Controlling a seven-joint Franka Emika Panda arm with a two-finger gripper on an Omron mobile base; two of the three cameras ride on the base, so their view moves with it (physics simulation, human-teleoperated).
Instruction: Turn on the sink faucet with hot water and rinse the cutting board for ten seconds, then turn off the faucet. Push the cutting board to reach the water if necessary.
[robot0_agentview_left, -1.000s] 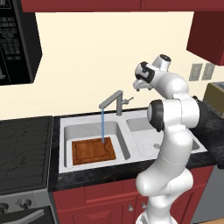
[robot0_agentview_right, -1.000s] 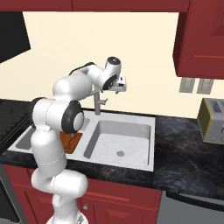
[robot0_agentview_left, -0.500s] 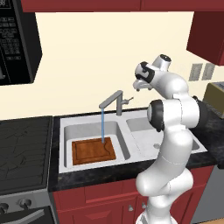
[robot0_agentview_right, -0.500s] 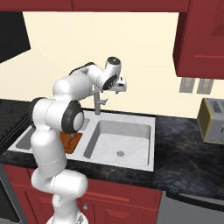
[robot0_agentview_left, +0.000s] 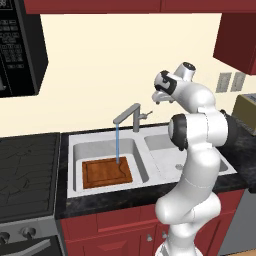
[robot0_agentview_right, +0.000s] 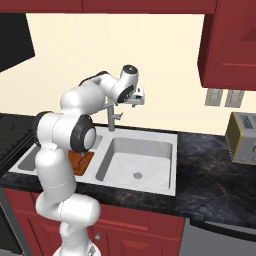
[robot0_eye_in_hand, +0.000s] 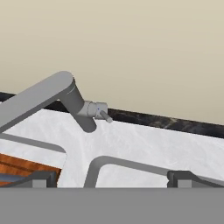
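Left base cam: behind-left, high, facing forward-down. Right base cam: behind-right, same. Both share sink (robot0_agentview_left: 150, 150) (robot0_agentview_right: 150, 157), faucet (robot0_agentview_left: 128, 116) (robot0_agentview_right: 113, 117). Hand cam: close, tilted, on faucet (robot0_eye_in_hand: 52, 94), backsplash wall (robot0_eye_in_hand: 131, 48).

My pincer (robot0_agentview_left: 159, 101) hangs in the air above the counter (robot0_agentview_left: 107, 199), to the right of the faucet (robot0_agentview_left: 131, 117) and higher than its lever. The faucet stands at the back rim of the sink (robot0_agentview_left: 71, 150), between the two basins, with its spout reaching out over the left one. The cutting board (robot0_agentview_left: 106, 173) lies flat on the floor of that left basin, and the water (robot0_agentview_left: 117, 144) drops straight from the spout tip onto the board's back right part. The stove (robot0_agentview_left: 27, 175) sits left of the sink, the microwave (robot0_agentview_left: 20, 47) above it. The toaster (robot0_agentview_right: 243, 138) stands on the counter, far right of the sink, below the outlets (robot0_agentview_right: 223, 97) on the wall.
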